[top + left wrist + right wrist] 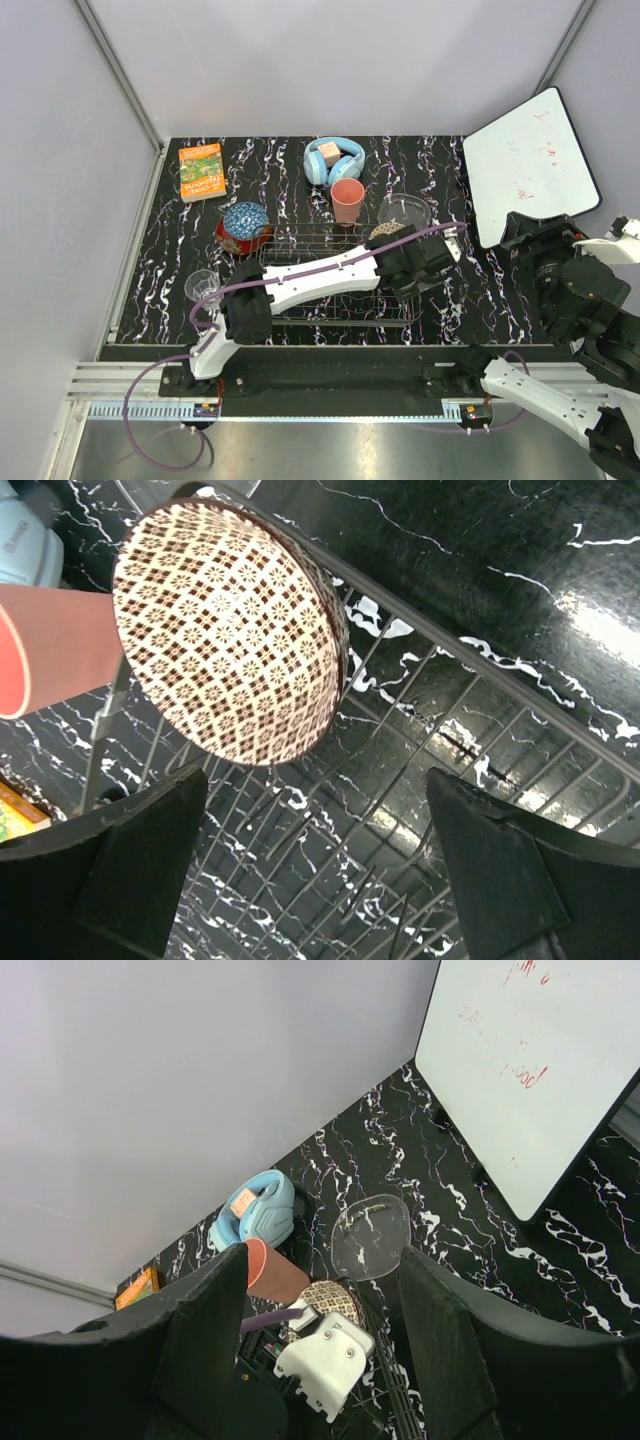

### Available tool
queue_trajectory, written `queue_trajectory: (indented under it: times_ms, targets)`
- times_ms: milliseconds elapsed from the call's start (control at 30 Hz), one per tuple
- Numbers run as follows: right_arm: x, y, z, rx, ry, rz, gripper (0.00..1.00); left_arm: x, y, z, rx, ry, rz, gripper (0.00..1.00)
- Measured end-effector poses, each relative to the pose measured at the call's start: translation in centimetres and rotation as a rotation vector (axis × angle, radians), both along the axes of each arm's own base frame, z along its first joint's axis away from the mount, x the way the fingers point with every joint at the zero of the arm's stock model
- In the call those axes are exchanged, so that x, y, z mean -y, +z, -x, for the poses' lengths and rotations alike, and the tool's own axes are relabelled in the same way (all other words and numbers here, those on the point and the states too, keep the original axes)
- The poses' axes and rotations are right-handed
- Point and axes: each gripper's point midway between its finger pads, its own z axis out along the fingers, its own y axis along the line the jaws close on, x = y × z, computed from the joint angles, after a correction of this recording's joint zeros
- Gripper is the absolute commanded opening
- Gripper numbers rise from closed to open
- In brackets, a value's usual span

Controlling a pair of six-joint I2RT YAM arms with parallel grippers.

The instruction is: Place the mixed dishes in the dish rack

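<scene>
The beige-brown patterned bowl (230, 630) stands tilted on its edge in the far right corner of the wire dish rack (480, 670). My left gripper (320, 880) hangs open just in front of it, over the rack's wires, with nothing between its fingers. The salmon-pink cup (347, 200) and the clear glass dish (404, 210) stand on the table behind the rack. At the rack's far left corner sits the blue-patterned bowl (243, 226), and the glass tumbler (202, 287) stands left of the rack. My right gripper (320, 1330) is open and empty, raised at the right.
Light-blue headphones (333, 160) lie at the back centre and an orange book (201, 171) at the back left. A whiteboard (528, 165) leans at the back right. The left arm (310, 278) stretches across the rack. Grey walls enclose the table.
</scene>
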Motion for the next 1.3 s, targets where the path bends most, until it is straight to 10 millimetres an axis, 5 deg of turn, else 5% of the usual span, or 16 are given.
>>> queue_trajectory:
  times_ms: [267,467,700,867,1133,1300]
  targets:
    - [-0.2,-0.4,-0.1,-0.011,0.002,0.018,0.57,0.5,-1.3,-2.3,0.004,0.042,0.043,0.81]
    - [-0.4,-1.1,-0.4,-0.024,0.003,0.031,0.49,0.9,-2.6,-3.6,0.01,0.066,0.063,0.61]
    - [-0.5,-1.5,-0.5,-0.032,0.002,0.04,0.47,1.8,-3.5,-3.3,-0.017,0.056,0.082,0.32]
    - [-0.7,-1.8,-0.6,-0.037,0.002,0.043,0.45,2.2,-4.0,-2.5,-0.049,0.04,0.093,0.0]
    - [-0.7,-1.8,-0.6,-0.037,0.003,0.044,0.44,2.6,-3.9,-2.4,-0.065,0.017,0.12,0.0]
    - [-0.7,-1.9,-0.6,-0.039,0.003,0.049,0.44,1.6,-1.4,-2.3,-0.073,0.015,0.159,0.0]
